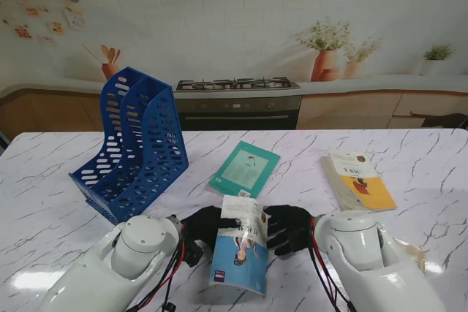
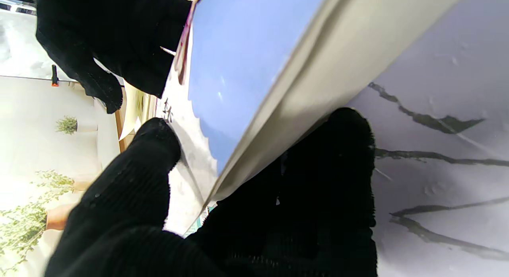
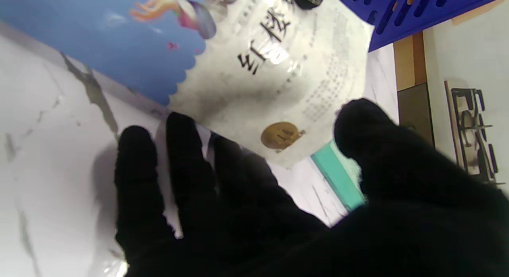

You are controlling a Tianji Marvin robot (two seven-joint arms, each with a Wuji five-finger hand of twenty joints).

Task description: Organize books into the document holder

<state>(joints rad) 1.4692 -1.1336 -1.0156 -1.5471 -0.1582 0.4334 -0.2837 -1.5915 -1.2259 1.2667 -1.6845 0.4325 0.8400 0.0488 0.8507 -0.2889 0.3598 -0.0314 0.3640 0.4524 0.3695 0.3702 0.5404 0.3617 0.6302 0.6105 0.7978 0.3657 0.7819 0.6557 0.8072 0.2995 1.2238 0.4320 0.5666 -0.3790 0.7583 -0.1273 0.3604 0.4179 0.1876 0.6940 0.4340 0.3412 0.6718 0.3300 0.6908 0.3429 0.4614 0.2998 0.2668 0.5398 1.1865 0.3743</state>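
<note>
Books are what we have to tidy, and three of them are out on the tabletop (image 1: 58, 180). We have the blue-and-white book (image 1: 241, 250) between our two hands, close to us. Our left robot hand (image 1: 205, 228) is wrapped on its left edge: in the left wrist view the thumb (image 2: 155, 149) sits on the cover and the other fingers (image 2: 342, 149) are under the pages, so this hand is gripping the book. Our right robot hand (image 1: 290, 229) is at the right edge. In its wrist view the fingers (image 3: 187, 149) are spread and reach under the book, but we cannot tell if they really squeeze it.

The blue document holder (image 1: 135, 144) stands far from us on the left, with nothing in its slots that we can see. The teal book (image 1: 245, 169) lies flat in the middle, and the yellow book (image 1: 358, 180) lies flat on the right.

We think we are at the step of picking up the first book. Next we must stand it upright, carry it left and away from us, and slide it into a slot. It bends a bit, so we should hold it firmly.
</note>
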